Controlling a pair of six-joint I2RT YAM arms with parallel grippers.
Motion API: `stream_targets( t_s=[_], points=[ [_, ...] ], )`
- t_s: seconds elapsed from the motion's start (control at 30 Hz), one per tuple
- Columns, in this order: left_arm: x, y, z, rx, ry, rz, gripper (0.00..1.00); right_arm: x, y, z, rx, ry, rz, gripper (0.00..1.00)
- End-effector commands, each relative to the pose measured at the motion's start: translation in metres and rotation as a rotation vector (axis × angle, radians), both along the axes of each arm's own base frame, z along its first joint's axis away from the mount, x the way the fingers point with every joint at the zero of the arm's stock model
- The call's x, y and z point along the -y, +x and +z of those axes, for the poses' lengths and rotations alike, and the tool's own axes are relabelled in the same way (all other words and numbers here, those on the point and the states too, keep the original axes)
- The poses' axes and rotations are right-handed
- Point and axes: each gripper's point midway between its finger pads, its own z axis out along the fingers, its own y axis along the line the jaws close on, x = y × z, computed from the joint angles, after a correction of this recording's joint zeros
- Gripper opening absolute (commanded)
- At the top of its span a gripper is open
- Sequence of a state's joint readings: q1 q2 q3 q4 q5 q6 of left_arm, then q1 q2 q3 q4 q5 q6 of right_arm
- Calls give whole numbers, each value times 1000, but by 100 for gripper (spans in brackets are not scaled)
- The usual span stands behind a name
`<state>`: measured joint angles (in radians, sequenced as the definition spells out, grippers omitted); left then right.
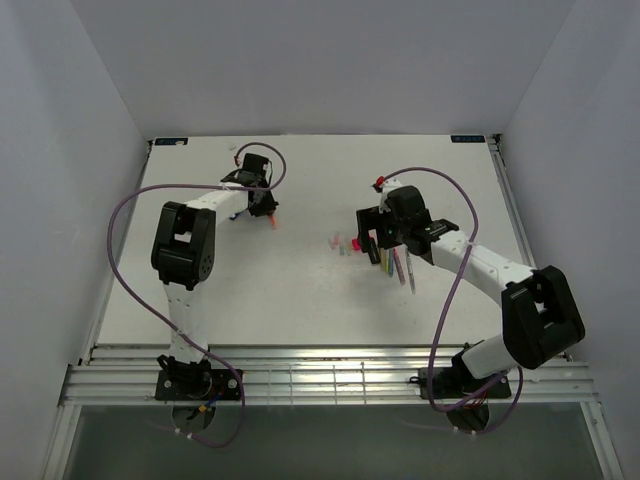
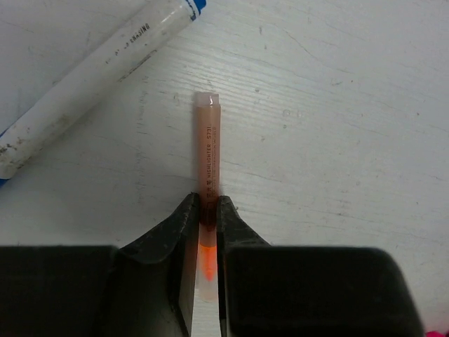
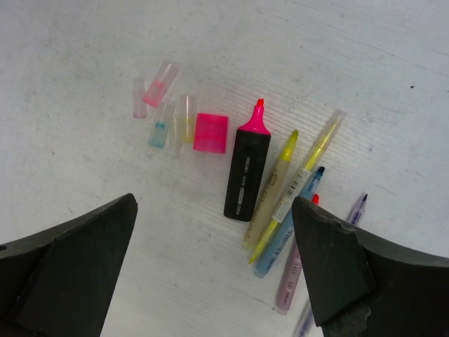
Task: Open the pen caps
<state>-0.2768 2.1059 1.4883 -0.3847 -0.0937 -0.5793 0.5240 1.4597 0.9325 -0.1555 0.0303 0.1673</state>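
Marker (image 2: 91,77) beside orange highlighter (image 2: 209,151) clamped in left jaws; right jaws wide above caps (image 3: 210,132).

The word HIGHLIGHTER runs lengthwise in small dark print on the orange highlighter (image 2: 209,151). A short code follows it that looks like S731, though this is not certain. The white marker (image 2: 98,74) carries a line of dark print too blurred to read. The black highlighter (image 3: 245,172) bears white lettering along its barrel. The yellow pen (image 3: 273,186) and blue pen (image 3: 277,246) bear small print. Of these three, only the word deli on the black highlighter is legible.
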Motion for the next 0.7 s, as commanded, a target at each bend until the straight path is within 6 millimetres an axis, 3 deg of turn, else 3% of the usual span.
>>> stream_targets(
  t_s=[0.0, 0.23, 0.3, 0.33, 0.4, 0.43, 0.47, 0.5, 0.53, 0.57, 0.6, 0.67],
  points=[
    [18, -13, -10, -46, -4, -51, 20, 2, 1, 16, 56, 8, 3, 97],
    [53, -34, -13, -72, -53, -137, 1, 1, -3, 26, 62, 28, 7, 97],
    [58, -38, -10, -57, -60, -156, 0, -1, -6, 27, 39, 34, 11, 97],
    [72, -38, 8, -12, -113, -204, 0, -2, -7, 28, 33, 41, 11, 97],
    [78, -52, 12, 8, -161, -250, 0, -11, -11, 33, 24, 85, 48, 97],
    [92, -49, 43, 103, -236, -308, 0, -13, -12, 37, 23, 105, 49, 97],
    [92, -65, 37, 96, -258, -336, 0, -18, -15, 40, 15, 129, 63, 96],
    [95, -70, 47, 128, -290, -367, 0, -20, -16, 43, 11, 144, 66, 96],
    [106, -71, 82, 240, -356, -425, 0, -22, -16, 48, 11, 168, 60, 96],
    [109, -76, 93, 286, -384, -452, 0, -25, -17, 52, 4, 188, 67, 96],
    [107, -91, 86, 278, -400, -472, 0, -27, -18, 56, 7, 207, 65, 96],
    [115, -105, 116, 357, -467, -544, 0, -32, -20, 63, 0, 260, 63, 96]
  ],
)
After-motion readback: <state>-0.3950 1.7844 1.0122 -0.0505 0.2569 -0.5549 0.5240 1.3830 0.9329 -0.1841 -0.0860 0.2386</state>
